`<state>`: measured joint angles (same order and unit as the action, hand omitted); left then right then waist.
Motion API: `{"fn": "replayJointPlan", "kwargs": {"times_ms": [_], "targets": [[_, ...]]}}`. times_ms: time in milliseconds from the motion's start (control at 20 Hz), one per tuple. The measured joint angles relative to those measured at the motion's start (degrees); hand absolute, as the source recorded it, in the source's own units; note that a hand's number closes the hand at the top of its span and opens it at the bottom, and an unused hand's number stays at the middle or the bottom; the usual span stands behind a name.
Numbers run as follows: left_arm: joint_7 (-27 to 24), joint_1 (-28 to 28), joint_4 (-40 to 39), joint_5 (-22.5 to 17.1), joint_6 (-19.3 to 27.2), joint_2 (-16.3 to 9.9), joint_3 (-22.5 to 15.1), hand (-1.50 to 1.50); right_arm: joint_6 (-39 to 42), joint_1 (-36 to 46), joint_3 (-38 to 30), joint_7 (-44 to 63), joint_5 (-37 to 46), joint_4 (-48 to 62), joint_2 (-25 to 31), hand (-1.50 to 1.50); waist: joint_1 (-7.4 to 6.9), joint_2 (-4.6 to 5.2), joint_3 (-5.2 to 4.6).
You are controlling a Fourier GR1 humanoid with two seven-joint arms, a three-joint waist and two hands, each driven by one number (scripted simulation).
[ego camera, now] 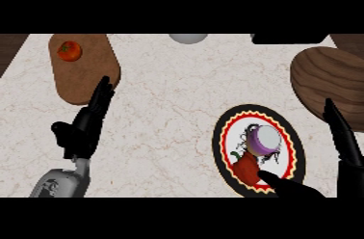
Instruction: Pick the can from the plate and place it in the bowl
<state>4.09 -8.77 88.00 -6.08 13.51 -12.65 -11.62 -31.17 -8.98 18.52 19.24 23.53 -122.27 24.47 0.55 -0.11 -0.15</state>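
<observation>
Right hand (pixel 334 161) located at near right, thumb tip laid over the near rim of the plate (pixel 226 137), straight fingers raised beyond the plate's right edge; spread wide, nothing held. Left hand (pixel 84 127) resting at near left on the counter (pixel 171 88), fingers straight and pointing far, nothing held. Can (pixel 262 139) found standing on the patterned plate at right of centre, pale end turned upward, purple side showing, just beyond the thumb and between thumb and fingers but not yet touched. Red printed figure noted on the plate just near of the can; whether merely part of the pattern could not be told. Step in hand judged as the approach before the grasp. For a sound grasp: hand lowered so thumb and fingers bracket the can's round sides, not its end; closure delayed until both sides were met; tipping on the plate guarded against, as a can on its end probably tips readily. Wooden bowl (pixel 331 79) seen at far right, just beyond the plate, partly cut by the frame edge; a short carry judged sufficient. Further left, a cutting board (pixel 85 69) bearing a tomato (pixel 69 50), well apart from the work.
</observation>
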Motion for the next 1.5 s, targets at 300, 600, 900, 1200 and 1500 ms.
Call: {"fn": "replayJointPlan", "kwargs": {"times_ms": [300, 600, 900, 1200, 1500], "targets": [[-1.04, 0.03, -0.54, -0.43, -1.73, 0.22, 0.73, 0.0, 9.66, 6.64, -1.25, 18.83, 0.66, -2.29, 1.84, -1.5, -0.66, 0.11, 0.02], [-0.27, -0.43, -0.55, -0.24, -2.61, 0.6, 1.3, 0.0, 17.25, 10.08, -1.08, 28.07, -1.61, 0.91, 1.77, -1.5, -0.74, 0.14, 0.09], [-0.42, -0.88, -1.59, 1.13, -3.16, 2.15, 2.5, 0.0, 21.38, 8.72, -1.19, 28.1, -1.85, 3.21, -1.11, -1.5, -0.53, 0.11, 0.13], [2.49, -0.39, 1.47, 2.78, -3.62, 3.04, 3.2, 0.0, 23.81, 4.24, -4.22, 20.99, -3.95, 4.12, -3.12, -1.5, -0.43, 0.07, 0.16], [0.92, 1.07, 1.26, 4.0, -4.23, 4.45, 3.49, 0.0, 25.22, 1.32, -7.7, 14.47, -7.89, 3.53, -5.3, -1.5, -0.37, 0.07, 0.15]]}}
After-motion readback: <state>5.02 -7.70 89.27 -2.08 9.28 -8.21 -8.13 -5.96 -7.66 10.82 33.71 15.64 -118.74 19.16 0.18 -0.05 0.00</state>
